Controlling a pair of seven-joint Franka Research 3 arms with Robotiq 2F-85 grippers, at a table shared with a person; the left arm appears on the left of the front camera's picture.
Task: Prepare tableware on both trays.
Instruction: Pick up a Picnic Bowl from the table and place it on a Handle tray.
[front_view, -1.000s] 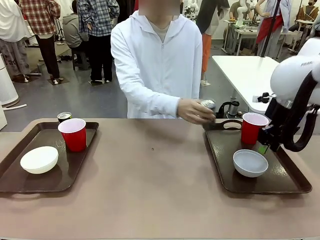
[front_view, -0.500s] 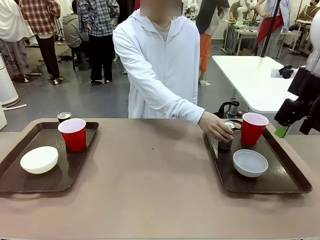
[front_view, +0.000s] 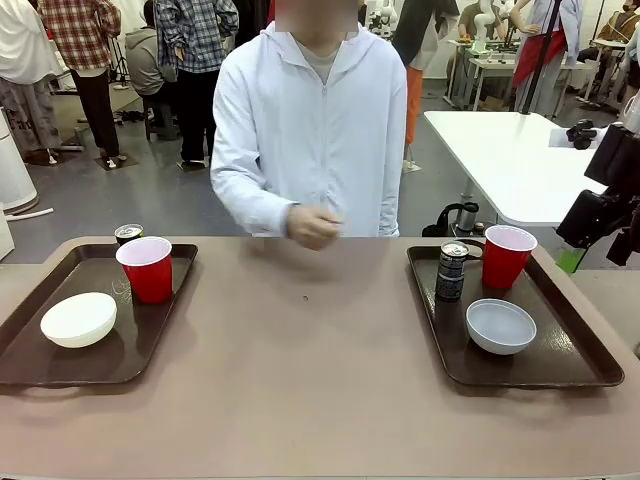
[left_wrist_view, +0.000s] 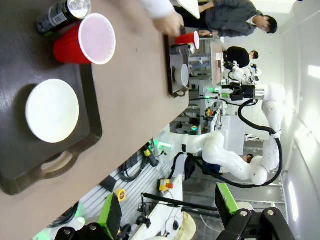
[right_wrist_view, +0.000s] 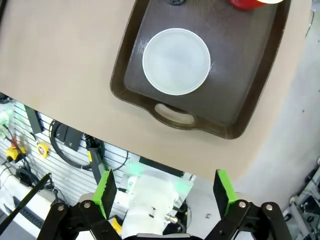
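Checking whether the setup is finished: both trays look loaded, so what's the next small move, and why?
Probably none beyond holding both arms back. Each tray carries a red cup, a bowl and a can, both grippers are open and empty, and the person's hand is off the table.

Two trays on bench, one at each end. Left tray: bowl near front-left, cup behind & to its right, can behind cup at far edge. Right tray: bowl in front, can behind-left of it, cup just right of can. Person's hand over far edge of bench, btwn trays.
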